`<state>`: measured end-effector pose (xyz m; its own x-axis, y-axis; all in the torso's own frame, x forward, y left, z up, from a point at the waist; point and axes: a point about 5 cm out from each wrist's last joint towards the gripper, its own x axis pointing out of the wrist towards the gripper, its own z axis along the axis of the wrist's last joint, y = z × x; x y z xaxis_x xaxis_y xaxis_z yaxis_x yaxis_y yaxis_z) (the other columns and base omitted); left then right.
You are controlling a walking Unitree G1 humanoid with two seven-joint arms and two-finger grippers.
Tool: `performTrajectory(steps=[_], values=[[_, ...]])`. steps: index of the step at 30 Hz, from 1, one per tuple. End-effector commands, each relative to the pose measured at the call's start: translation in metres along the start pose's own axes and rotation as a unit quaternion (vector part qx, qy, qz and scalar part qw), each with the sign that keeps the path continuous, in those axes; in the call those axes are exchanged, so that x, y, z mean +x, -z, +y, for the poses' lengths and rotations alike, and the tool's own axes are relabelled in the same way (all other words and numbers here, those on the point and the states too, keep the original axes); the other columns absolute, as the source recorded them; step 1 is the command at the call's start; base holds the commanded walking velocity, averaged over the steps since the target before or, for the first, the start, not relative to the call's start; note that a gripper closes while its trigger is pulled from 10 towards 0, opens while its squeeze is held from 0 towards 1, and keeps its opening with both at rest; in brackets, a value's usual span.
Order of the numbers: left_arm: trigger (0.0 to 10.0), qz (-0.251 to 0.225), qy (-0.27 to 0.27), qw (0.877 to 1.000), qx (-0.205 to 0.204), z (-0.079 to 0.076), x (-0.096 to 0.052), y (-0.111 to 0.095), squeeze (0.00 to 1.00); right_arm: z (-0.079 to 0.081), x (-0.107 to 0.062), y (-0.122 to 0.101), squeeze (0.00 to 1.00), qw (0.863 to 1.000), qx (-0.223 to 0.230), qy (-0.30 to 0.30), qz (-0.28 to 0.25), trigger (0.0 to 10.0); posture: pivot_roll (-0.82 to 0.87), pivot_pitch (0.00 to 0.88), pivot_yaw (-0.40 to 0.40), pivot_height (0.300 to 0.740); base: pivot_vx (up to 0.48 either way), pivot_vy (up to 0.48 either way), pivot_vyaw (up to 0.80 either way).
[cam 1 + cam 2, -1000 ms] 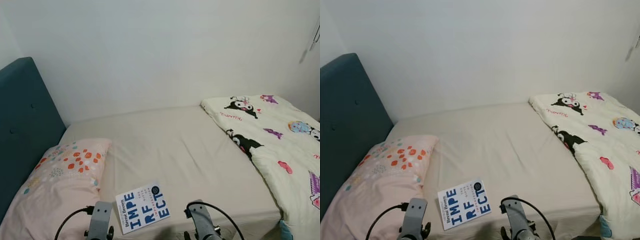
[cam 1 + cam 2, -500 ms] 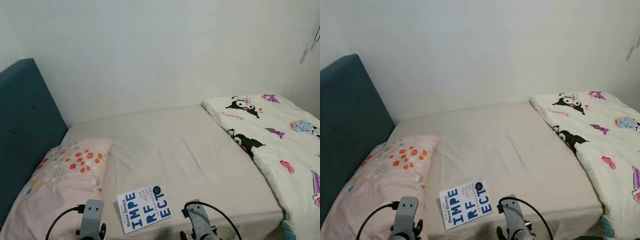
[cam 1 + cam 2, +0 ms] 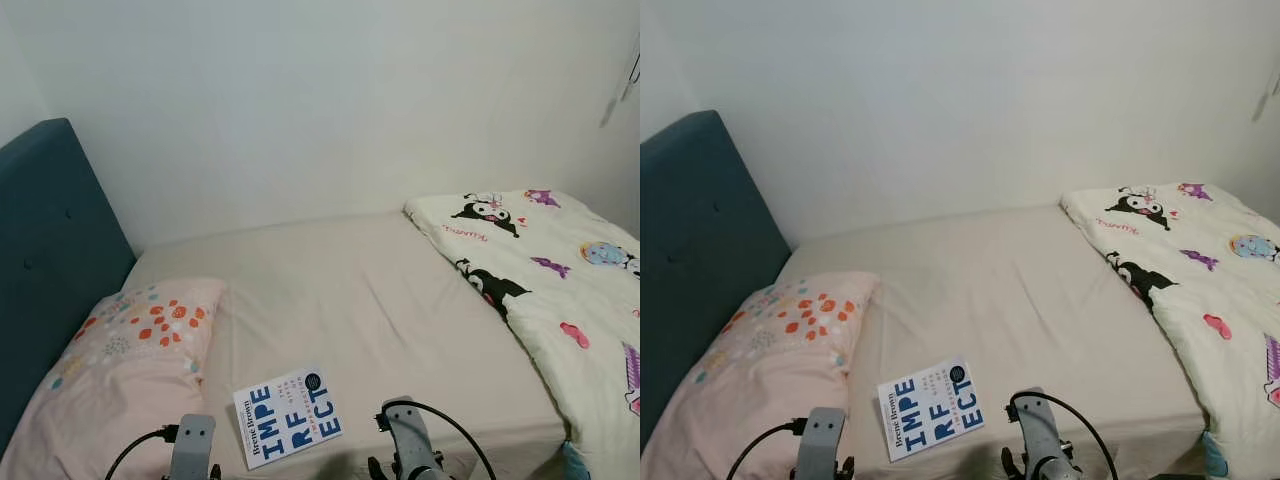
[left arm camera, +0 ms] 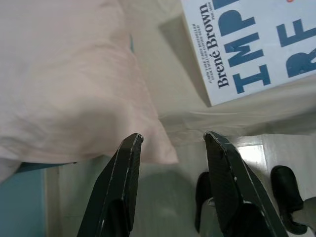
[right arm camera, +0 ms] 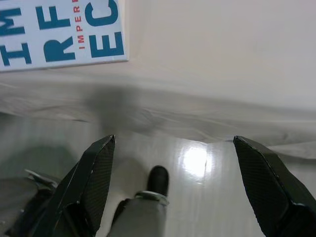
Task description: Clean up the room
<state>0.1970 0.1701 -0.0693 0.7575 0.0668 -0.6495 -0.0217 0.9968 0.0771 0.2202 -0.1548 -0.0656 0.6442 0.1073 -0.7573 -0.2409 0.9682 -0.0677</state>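
I'm judging the tidying barely begun: the white paperback book with blue lettering is lying on the beige-sheeted bed. Both the left gripper and the right gripper are hanging released, grasping nothing.

White, blue-lettered book; teal headboard

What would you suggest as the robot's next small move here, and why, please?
Probably bring the right end effector forward and up over the book. The book lies flat near the bed's front edge, beside the pillow, while both end effectors hang open just past the mattress edge, the left end effector nearer the pillow corner.
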Motion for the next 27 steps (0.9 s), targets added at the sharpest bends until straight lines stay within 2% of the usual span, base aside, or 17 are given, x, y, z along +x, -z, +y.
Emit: performTrajectory(steps=[1, 3, 6, 10, 14, 18, 19, 20, 27], values=[[10.0, 0.011, -0.006, 1.000, 0.008, 0.004, -0.002, 0.006, 0.00, 0.004, 0.001, -0.005, 0.00, 1.000, -0.011, -0.009, -0.012, 10.0, -0.02, 0.000, -0.026, 0.740, 0.000, 0.000, 0.00], [10.0, 0.004, -0.009, 1.000, 0.008, -0.001, -0.003, 0.007, 0.00, 0.005, 0.001, -0.008, 0.00, 0.999, -0.038, -0.032, -0.018, 10.0, -0.01, 0.000, -0.077, 0.740, 0.000, 0.000, 0.00], [10.0, 0.000, -0.007, 1.000, 0.005, -0.005, -0.003, 0.006, 0.00, 0.006, 0.001, -0.009, 0.00, 0.998, -0.041, -0.052, -0.019, 10.0, -0.01, 0.000, -0.098, 0.740, 0.000, 0.000, 0.00], [10.0, -0.005, -0.007, 1.000, 0.005, -0.007, -0.004, 0.006, 0.00, 0.005, 0.001, -0.008, 0.00, 0.997, -0.062, -0.053, -0.012, 10.0, -0.01, 0.000, -0.110, 0.740, 0.000, 0.000, 0.00], [10.0, -0.013, -0.011, 1.000, 0.000, -0.008, -0.004, 0.004, 0.00, 0.004, 0.001, -0.010, 0.00, 0.997, -0.064, -0.046, -0.017, 10.0, 0.00, 0.000, -0.110, 0.740, 0.000, 0.000, 0.00], [10.0, -0.028, -0.013, 1.000, -0.002, -0.007, -0.003, -0.002, 0.00, 0.005, 0.001, -0.014, 0.00, 0.997, -0.055, -0.046, -0.036, 10.0, 0.00, 0.000, -0.085, 0.740, 0.000, 0.000, 0.00], [10.0, -0.048, -0.014, 0.999, -0.007, -0.003, -0.001, -0.010, 0.00, 0.007, 0.000, -0.019, 0.00, 0.996, -0.036, -0.043, -0.066, 10.0, 0.01, 0.000, -0.066, 0.740, 0.000, 0.000, 0.00], [10.0, -0.053, -0.015, 0.998, -0.010, -0.002, -0.001, -0.012, 0.00, 0.007, 0.000, -0.020, 0.00, 0.996, -0.025, -0.041, -0.075, 10.0, 0.01, 0.000, -0.066, 0.740, 0.000, 0.000, 0.00], [10.0, -0.049, -0.006, 0.999, -0.005, -0.003, -0.001, -0.011, 0.00, 0.002, -0.001, -0.019, 0.00, 0.997, -0.005, -0.012, -0.078, 10.0, 0.00, 0.000, -0.040, 0.740, 0.000, 0.000, 0.00]])
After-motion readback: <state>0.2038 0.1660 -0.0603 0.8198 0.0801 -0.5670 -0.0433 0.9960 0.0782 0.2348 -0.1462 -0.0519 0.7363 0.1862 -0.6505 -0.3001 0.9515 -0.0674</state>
